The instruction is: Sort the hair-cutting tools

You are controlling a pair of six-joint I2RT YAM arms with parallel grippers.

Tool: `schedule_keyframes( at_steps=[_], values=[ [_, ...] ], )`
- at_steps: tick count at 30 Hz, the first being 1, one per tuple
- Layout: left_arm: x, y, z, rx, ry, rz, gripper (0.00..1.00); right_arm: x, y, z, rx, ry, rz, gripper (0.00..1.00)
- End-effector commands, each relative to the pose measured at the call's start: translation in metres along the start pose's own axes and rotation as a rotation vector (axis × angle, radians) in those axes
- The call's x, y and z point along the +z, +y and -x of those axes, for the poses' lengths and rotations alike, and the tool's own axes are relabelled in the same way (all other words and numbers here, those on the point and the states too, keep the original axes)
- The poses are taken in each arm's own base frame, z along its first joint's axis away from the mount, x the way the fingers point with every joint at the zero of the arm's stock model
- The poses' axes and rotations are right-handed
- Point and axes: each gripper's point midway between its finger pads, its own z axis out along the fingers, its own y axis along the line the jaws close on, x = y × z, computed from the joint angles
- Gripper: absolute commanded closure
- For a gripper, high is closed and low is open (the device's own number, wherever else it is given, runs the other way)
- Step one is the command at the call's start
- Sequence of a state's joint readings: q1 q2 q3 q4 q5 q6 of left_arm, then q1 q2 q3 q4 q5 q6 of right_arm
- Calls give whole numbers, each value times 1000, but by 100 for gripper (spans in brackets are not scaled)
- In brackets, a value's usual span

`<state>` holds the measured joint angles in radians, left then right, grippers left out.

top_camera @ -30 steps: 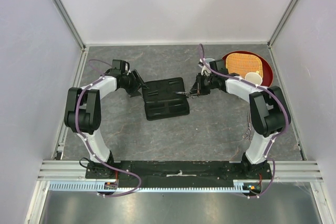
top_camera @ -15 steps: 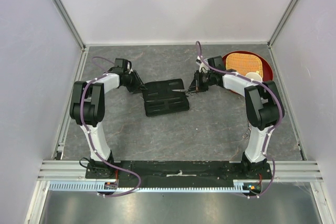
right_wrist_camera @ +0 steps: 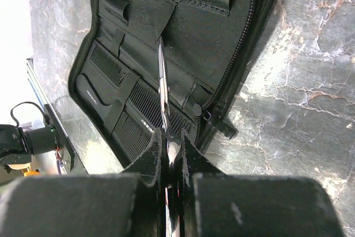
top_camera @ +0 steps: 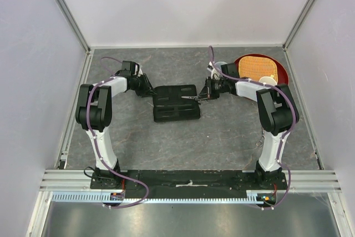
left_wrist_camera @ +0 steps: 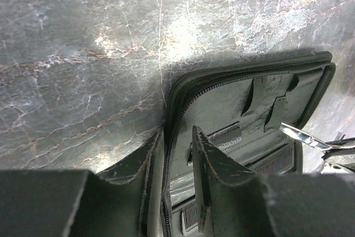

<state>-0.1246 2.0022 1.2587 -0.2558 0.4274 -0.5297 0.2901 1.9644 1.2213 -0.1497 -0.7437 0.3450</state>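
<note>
Case [top_camera: 176, 104] turned squarer, left fingers [left_wrist_camera: 213, 162] seemingly pinching its edge, right fingers [right_wrist_camera: 147, 159] clamped on scissors [right_wrist_camera: 162, 81] above it

The left arm [top_camera: 101, 145] and right arm [top_camera: 270, 148] rise from a black base plate [top_camera: 188, 179]. Each has white shells, bulky black joint housings and a purple cable looping along it. Farthest from the plate, the left hand [left_wrist_camera: 176, 134] and right hand [right_wrist_camera: 170, 134] have matte black fingers [left_wrist_camera: 222, 176], seemingly scuffed grey.

The case [top_camera: 176, 109] now lies flatter and squarer than before in your left gripper [top_camera: 150, 92], and that arm's elbow stands nearer the case.
</note>
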Motion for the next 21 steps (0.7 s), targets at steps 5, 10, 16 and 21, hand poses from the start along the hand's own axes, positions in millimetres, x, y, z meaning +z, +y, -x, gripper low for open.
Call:
schedule_keyframes(
  at_steps=[5, 10, 16, 21],
  values=[
    [10, -20, -16, 103, 52, -94, 67, -10, 27, -24, -51, -23, 127, 100],
    [8, -18, -20, 94, 54, -83, 67, -13, 29, -23, -36, -73, 132, 100],
    [8, -14, -27, 77, 62, -67, 67, -18, 39, -11, -21, -195, 163, 100],
    [8, -9, -33, 72, 68, -42, 68, -20, 53, 0, -10, -299, 271, 100]
  ],
)
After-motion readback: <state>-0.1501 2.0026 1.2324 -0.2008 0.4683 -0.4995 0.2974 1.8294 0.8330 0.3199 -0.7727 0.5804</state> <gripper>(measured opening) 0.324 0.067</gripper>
